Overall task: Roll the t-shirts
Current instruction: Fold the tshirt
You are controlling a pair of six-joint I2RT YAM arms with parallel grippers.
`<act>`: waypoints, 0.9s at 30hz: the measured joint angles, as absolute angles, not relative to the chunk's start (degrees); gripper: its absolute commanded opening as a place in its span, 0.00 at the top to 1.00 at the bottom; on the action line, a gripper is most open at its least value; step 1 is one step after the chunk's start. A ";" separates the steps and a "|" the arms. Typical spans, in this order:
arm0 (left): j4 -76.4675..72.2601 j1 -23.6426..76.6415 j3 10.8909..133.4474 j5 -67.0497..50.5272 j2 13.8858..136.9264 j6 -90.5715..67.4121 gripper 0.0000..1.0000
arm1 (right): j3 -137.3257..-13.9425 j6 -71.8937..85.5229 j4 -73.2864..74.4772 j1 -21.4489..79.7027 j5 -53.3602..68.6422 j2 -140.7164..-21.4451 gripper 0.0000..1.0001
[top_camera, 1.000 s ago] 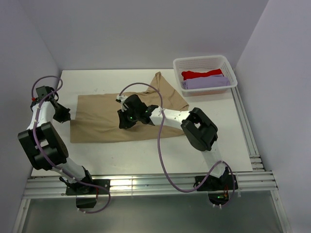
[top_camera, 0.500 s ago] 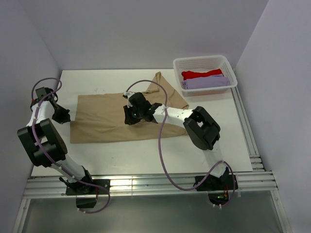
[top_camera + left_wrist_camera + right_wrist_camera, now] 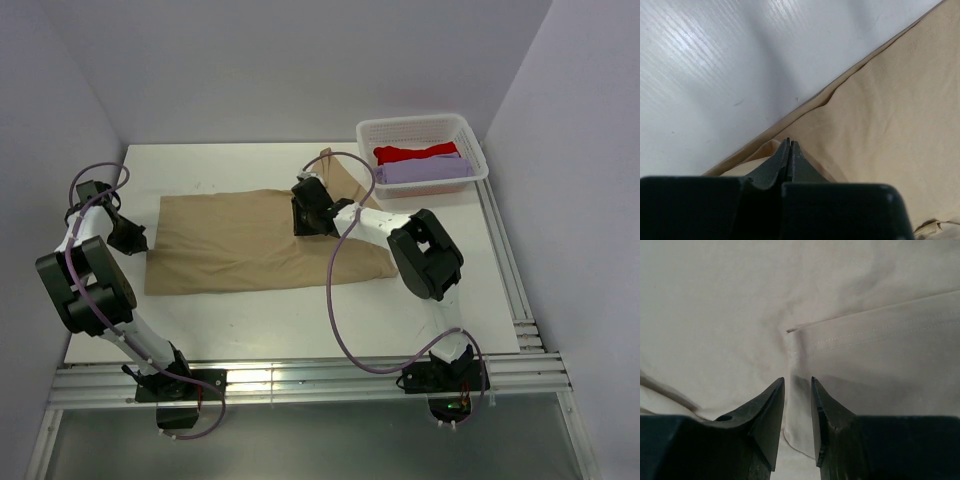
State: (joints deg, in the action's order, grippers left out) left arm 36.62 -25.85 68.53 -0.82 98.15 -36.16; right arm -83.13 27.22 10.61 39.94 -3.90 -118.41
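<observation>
A tan t-shirt (image 3: pixel 230 245) lies spread across the white table (image 3: pixel 250 325). My left gripper (image 3: pixel 128 238) sits at its left edge; in the left wrist view the jaws (image 3: pixel 789 141) are pressed together on a raised fold of the tan cloth (image 3: pixel 890 115). My right gripper (image 3: pixel 305 215) hovers low over the shirt's upper right part. In the right wrist view its jaws (image 3: pixel 797 380) stand a little apart, with a stitched hem (image 3: pixel 865 335) of the tan shirt (image 3: pixel 715 305) running between them. A red t-shirt (image 3: pixel 415 153) and a lavender t-shirt (image 3: pixel 425 170) lie in the basket.
The white lattice basket (image 3: pixel 415 125) stands at the table's far right corner. A sleeve of the tan shirt (image 3: pixel 335 165) points toward it. Metal rails (image 3: pixel 505 270) run along the table's right and near edges. Grey walls close in on three sides.
My right gripper has travelled right and toward the back, drawing the shirt's folded-over part out flat to the right, and its jaws have parted. The left gripper stayed at the left edge.
</observation>
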 measured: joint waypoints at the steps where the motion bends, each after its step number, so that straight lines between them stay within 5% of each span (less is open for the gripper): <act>1: 36.56 -25.85 68.53 -0.99 98.30 -36.14 1.00 | -83.29 27.18 10.85 40.03 -4.80 -118.41 0.63; 19: 35.70 -25.89 68.53 -2.26 98.37 -35.33 1.00 | -92.51 25.36 15.97 40.51 -9.85 -125.62 0.60; 27: 34.98 -25.91 68.53 -2.26 98.37 -35.14 1.00 | -95.61 24.43 17.19 40.45 -10.07 -127.37 0.94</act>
State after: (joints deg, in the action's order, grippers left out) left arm 34.98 -25.91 68.53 -2.26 98.37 -35.14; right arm -95.61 24.43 17.19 40.45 -10.07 -127.37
